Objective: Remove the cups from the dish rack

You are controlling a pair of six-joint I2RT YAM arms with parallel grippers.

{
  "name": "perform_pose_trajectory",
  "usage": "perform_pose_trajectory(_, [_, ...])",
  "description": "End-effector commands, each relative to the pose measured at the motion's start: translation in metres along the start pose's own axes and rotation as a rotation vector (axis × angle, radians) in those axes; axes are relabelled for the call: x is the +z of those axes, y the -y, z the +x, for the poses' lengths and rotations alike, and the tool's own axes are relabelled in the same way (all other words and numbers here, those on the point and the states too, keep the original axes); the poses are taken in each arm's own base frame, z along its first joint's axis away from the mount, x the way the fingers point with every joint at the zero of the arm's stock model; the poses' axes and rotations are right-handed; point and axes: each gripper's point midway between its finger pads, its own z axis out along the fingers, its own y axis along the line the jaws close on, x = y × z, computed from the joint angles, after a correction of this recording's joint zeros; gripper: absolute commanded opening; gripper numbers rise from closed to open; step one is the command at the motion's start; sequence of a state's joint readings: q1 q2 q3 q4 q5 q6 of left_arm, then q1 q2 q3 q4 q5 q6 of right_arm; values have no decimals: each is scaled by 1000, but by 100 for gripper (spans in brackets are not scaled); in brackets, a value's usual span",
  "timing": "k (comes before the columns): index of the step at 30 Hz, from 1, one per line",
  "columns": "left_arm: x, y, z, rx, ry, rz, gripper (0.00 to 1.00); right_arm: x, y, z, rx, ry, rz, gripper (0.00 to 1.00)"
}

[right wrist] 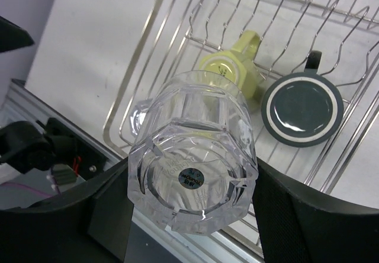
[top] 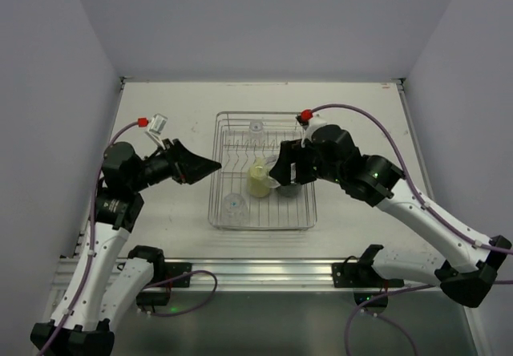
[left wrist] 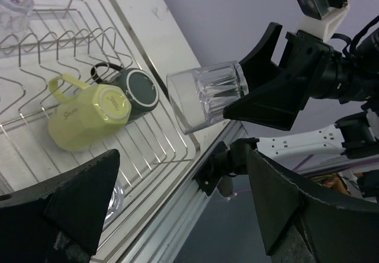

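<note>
Right gripper [top: 280, 173]: gripped tumbler [right wrist: 192, 168] over rack [top: 301, 212], centre frame.
Left gripper [top: 210, 164]: jaws stood apart, empty.
Done: none seen set down.
Left: yellow cup [top: 258, 178], mug [left wrist: 137, 91], two tumblers [top: 255, 129] [top: 234, 204].

Open table [top: 172, 99] left of rack [top: 215, 204], upright prongs [top: 240, 143] crossing its middle, right gripper [top: 280, 175] holding tumbler [right wrist: 192, 162] above rack's right half, barring descent there.

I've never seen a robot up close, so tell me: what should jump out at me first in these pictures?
The right gripper holds a clear glass in the air above the wire dish rack in the middle of the table. Below it, a pale yellow cup stands upside down in the rack, next to a dark mug. The left gripper hangs open at the rack's left side.
</note>
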State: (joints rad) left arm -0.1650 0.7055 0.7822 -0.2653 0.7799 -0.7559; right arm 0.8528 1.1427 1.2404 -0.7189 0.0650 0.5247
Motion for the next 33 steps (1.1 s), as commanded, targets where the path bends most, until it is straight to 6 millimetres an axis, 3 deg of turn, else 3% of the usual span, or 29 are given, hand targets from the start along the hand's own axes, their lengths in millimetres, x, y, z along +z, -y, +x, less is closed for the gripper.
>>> perform_pose_trajectory(1, [-2, 34, 2, -26, -44, 176, 92, -30, -25, -39, 51, 173, -155, 0])
perform_pose_trajectory(5, [0, 41, 6, -135, -68, 259, 89, -40, -32, -40, 52, 227, -285, 0])
perform_pose_trajectory(7, [-1, 43, 13, -239, -79, 319, 88, -50, -48, -46, 10, 278, -390, 0])
perform_pose_trajectory(15, [0, 43, 22, -398, -86, 397, 88, -50, -78, -42, -89, 324, -606, 0])
perform_pose_trajectory(22, [3, 66, 24, -421, -109, 482, 88, -43, -94, -41, -139, 326, -713, 0])
perform_pose_trajectory(33, [7, 79, 17, -455, -96, 537, 86, -32, -104, -28, -170, 302, -812, 0])
